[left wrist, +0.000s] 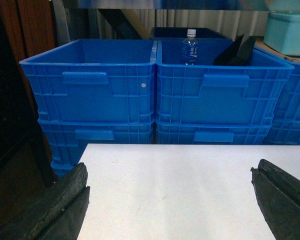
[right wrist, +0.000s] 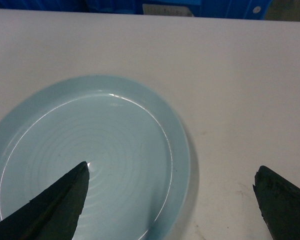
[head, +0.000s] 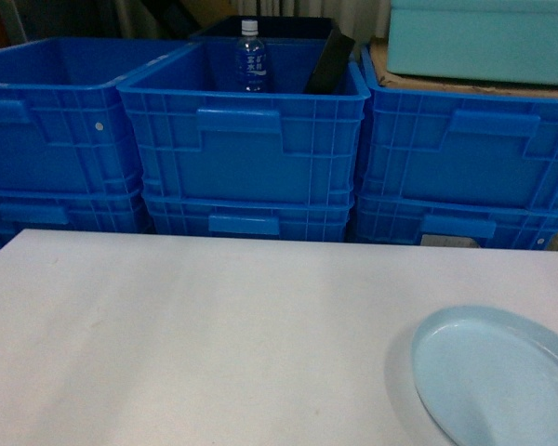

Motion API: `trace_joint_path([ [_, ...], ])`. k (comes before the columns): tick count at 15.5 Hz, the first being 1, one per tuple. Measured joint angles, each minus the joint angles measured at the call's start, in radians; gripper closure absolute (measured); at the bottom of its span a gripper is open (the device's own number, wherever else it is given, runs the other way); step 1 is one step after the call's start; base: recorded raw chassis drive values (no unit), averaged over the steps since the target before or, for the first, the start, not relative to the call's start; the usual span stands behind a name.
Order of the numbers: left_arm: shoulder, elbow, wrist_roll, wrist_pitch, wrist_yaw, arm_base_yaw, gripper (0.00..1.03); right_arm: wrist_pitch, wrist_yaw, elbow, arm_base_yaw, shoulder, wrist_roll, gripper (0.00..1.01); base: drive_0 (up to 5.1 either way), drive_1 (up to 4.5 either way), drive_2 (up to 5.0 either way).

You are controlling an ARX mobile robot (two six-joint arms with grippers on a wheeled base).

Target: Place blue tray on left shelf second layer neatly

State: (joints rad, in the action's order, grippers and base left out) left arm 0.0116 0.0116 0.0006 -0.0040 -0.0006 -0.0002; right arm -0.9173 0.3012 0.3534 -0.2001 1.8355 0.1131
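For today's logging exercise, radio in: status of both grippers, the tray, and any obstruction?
Left gripper open, empty, over bare table. Right gripper open above blue tray, no grasp yet. Tray flat on table. Blue crates stacked behind; shelf not in view.

Only fingertips are seen of the robot. The left gripper (left wrist: 172, 200) is edged by two dark, rough, seemingly rubbery pads (left wrist: 60, 207). The right gripper (right wrist: 172, 200) is shown with black, tapering, pointed fingers (right wrist: 55, 210), matte in finish.

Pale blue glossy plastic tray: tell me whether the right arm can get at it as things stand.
Probably yes: the right gripper hangs open just above the pale blue glossy plastic tray, with nothing between them on the white table.
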Motion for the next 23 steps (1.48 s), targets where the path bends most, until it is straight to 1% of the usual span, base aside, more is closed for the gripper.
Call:
trace_joint_path([
  [3, 0.0, 0.0, 0.0, 0.0, 0.0, 0.0, 0.05, -0.011, 0.0, 0.005, 0.004, 0.031, 0.0, 0.03, 0.0, 0.0, 0.0],
  [4, 0.0, 0.0, 0.0, 0.0, 0.0, 0.0, 0.05, -0.011, 0.009, 0.006, 0.004, 0.049, -0.001, 0.03, 0.0, 0.0, 0.0],
  [5, 0.0, 0.0, 0.0, 0.0, 0.0, 0.0, 0.05, -0.034, 0.014, 0.006, -0.007, 0.079, -0.004, 0.03, 0.0, 0.0, 0.0],
  [6, 0.0, 0.0, 0.0, 0.0, 0.0, 0.0, 0.05, -0.066, 0.013, 0.007, -0.038, 0.125, -0.007, 0.03, 0.0, 0.0, 0.0],
  [7, 0.0, 0.0, 0.0, 0.0, 0.0, 0.0, 0.05, -0.089, 0.014, 0.037, -0.043, 0.226, -0.008, 0.03, 0.0, 0.0, 0.0],
  [8, 0.0, 0.0, 0.0, 0.0, 0.0, 0.0, 0.05, -0.089, 0.034, 0.066, -0.041, 0.264, -0.011, 0.03, 0.0, 0.0, 0.0],
  [9, 0.0, 0.0, 0.0, 0.0, 0.0, 0.0, 0.05, -0.101, 0.034, 0.076, -0.027, 0.273, -0.027, 0.03, 0.0, 0.0, 0.0],
  [10, 0.0, 0.0, 0.0, 0.0, 0.0, 0.0, 0.05, -0.106, 0.033, 0.076, -0.022, 0.279, -0.032, 0.03, 0.0, 0.0, 0.0],
  [14, 0.0, 0.0, 0.0, 0.0, 0.0, 0.0, 0.05, -0.134, 0.039, 0.076, -0.036, 0.306, -0.047, 0.03, 0.0, 0.0, 0.0],
  [16, 0.0, 0.0, 0.0, 0.0, 0.0, 0.0, 0.05, -0.151, 0.04, 0.074, -0.037, 0.316, -0.067, 0.03, 0.0, 0.0, 0.0],
  [17, 0.0, 0.0, 0.0, 0.0, 0.0, 0.0, 0.05, -0.167, 0.045, 0.069, -0.045, 0.324, -0.074, 0.05, 0.0, 0.0, 0.0],
  [18, 0.0, 0.0, 0.0, 0.0, 0.0, 0.0, 0.05, -0.167, 0.048, 0.068, -0.059, 0.325, -0.08, 0.15, 0.0, 0.0, 0.0],
  [19, 0.0, 0.0, 0.0, 0.0, 0.0, 0.0, 0.05, -0.167, 0.066, 0.064, -0.076, 0.33, -0.087, 0.26, 0.0, 0.0, 0.0],
  [20, 0.0, 0.0, 0.0, 0.0, 0.0, 0.0, 0.05, -0.179, 0.065, 0.058, -0.09, 0.334, -0.094, 0.37, 0.0, 0.0, 0.0],
  [21, 0.0, 0.0, 0.0, 0.0, 0.0, 0.0, 0.05, -0.177, 0.07, 0.056, -0.099, 0.335, -0.103, 0.46, 0.0, 0.0, 0.0],
  [23, 0.0, 0.0, 0.0, 0.0, 0.0, 0.0, 0.05, -0.175, 0.071, 0.049, -0.11, 0.335, -0.107, 0.68, 0.0, 0.0, 0.0],
])
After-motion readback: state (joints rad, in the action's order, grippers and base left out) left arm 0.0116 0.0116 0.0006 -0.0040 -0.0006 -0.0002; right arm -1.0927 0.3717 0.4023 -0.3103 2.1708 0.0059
